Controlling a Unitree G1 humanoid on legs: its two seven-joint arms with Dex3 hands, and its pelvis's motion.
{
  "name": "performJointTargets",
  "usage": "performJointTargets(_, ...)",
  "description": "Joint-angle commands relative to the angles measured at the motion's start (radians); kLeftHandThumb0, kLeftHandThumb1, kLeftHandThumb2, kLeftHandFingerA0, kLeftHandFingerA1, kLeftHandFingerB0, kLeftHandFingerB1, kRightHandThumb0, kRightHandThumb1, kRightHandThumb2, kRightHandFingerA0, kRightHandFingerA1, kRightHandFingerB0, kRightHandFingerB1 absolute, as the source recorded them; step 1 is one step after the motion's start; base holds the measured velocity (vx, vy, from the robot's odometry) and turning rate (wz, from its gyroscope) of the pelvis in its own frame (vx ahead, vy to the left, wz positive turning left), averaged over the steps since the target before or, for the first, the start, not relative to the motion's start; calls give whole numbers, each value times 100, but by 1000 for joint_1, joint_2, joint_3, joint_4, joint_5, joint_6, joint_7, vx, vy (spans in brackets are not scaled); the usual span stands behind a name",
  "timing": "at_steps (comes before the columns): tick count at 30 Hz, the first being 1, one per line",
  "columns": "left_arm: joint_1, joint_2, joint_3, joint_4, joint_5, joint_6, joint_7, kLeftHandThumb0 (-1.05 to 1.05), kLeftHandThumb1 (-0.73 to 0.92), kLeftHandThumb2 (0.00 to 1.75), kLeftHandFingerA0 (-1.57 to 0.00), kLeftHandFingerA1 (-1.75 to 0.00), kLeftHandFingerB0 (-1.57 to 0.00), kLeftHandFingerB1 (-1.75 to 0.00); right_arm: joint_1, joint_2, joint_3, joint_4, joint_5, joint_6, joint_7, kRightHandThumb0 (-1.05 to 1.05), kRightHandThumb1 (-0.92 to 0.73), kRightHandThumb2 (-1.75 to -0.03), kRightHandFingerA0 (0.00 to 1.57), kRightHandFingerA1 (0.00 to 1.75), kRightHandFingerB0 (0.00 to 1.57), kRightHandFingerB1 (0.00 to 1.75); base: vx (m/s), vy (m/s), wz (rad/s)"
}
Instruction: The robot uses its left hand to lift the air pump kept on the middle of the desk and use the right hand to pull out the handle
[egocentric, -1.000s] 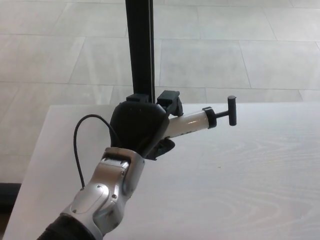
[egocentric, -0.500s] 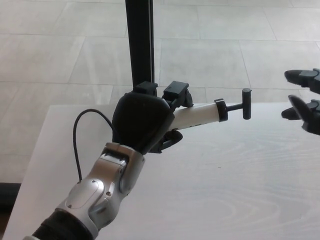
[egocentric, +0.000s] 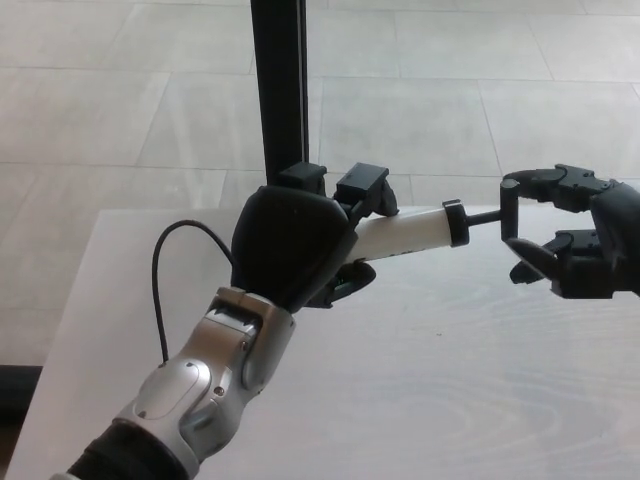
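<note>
My left hand (egocentric: 295, 245) is shut on the air pump (egocentric: 410, 231), a white cylinder with a black cap, held above the pale wooden desk (egocentric: 450, 380) and pointing right. The pump's black T-handle (egocentric: 508, 212) sticks out on a short rod at the right end. My right hand (egocentric: 570, 232) has come in from the right, its fingers apart around the handle, one finger above and the thumb below. I cannot tell whether they touch it. The pump's base is hidden behind my left hand.
A black upright post (egocentric: 280, 90) stands just behind the desk's far edge, close behind my left hand. A thin black cable (egocentric: 160, 270) loops from my left wrist over the desk. Tiled floor (egocentric: 450, 90) lies beyond.
My left hand has lifted the pump slightly and carried it to the right. My right hand came in from the right edge and now brackets the T-handle.
</note>
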Motion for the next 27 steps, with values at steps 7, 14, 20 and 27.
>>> performJointTargets(7,13,-8,-12,-3,54,3,52,-14,62,80,-82,-169,-67,-143,-7,74,-38,22,-71,-72,-94,-19,-63,-61,93,171,66,55,0,0,0)
performJointTargets(14,9,-19,-15,9,64,0,73,-11,60,85,-82,-175,-63,-150,-12,107,-60,52,-125,-161,-164,-18,-67,-63,87,170,88,73,0,0,0)
performJointTargets(20,9,-16,-12,7,55,-15,71,-16,60,89,-73,-172,-66,-153,-21,104,-48,80,-163,-187,-176,-17,-63,-77,93,175,96,88,0,0,0)
performJointTargets(27,11,-18,-11,4,54,-14,73,-9,60,88,-80,-175,-62,-152,-20,109,-57,99,-170,-195,-180,-11,-63,-86,89,175,91,108,0,0,0)
